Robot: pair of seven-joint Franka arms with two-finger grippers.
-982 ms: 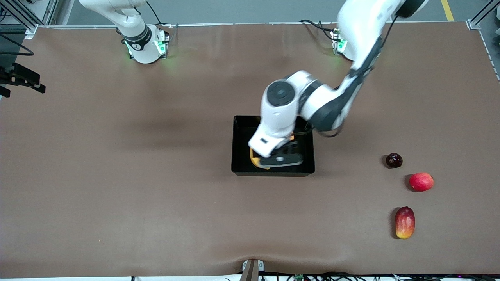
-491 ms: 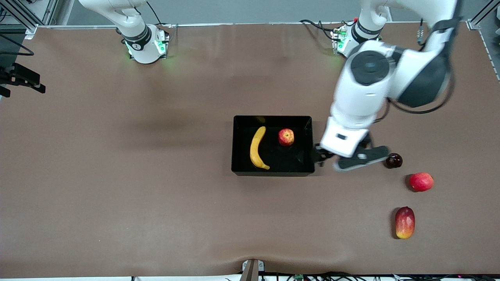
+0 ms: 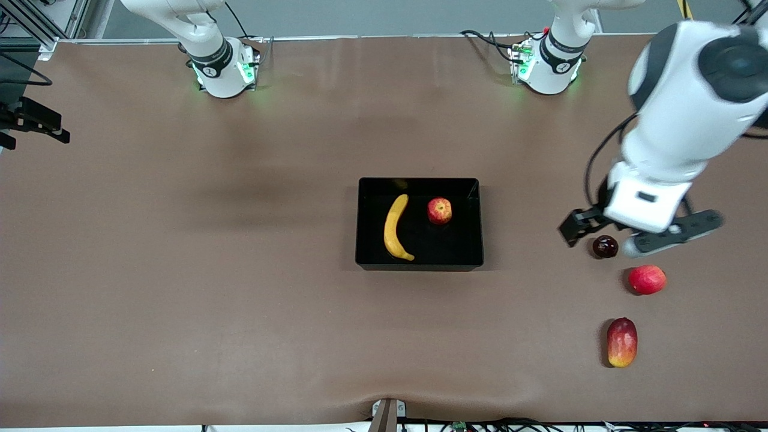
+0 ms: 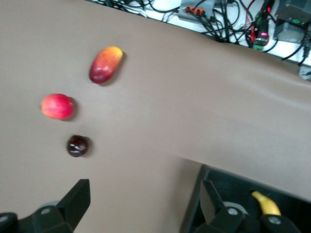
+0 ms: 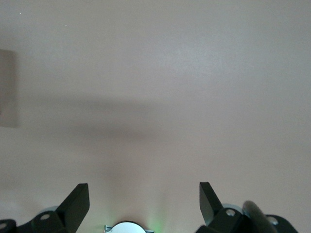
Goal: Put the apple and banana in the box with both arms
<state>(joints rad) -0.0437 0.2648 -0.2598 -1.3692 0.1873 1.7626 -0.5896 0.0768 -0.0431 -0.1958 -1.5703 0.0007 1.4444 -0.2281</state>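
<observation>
From the high camera across the table, the box (image 3: pixel 420 261) sits about mid-table, and both fruits the job asks for already lie inside it. The banana (image 3: pixel 395 227) lies along the floor on the side toward the right arm's end; the apple (image 3: pixel 440 210) rests beside it, toward the left arm's end and a little farther from the camera. They are apart from each other, so each looks set down on its own, not stacked. As far as I can judge, the placing is done.

The left gripper (image 3: pixel 639 235) hangs in the air well away from the box, toward the left arm's end of the table, over the small dark fruit (image 3: pixel 605 246). Its fingers are spread wide and nothing sits between them. Nearer the camera than that dark fruit lie the pinkish-red fruit (image 3: pixel 647 279) and the oblong red-and-yellow fruit (image 3: pixel 621 342), both well clear of the box and, I take it, meant to stay out.

The left wrist view shows the left gripper's fingers (image 4: pixel 77 199) parted with only bare table between them. The same three leftover fruits show past them, and a corner of the box with the banana's tip peeks in at the edge.

The right wrist view shows the right gripper (image 5: pixel 143 204) spread open over plain table, holding nothing; that arm simply waits near its base.
</observation>
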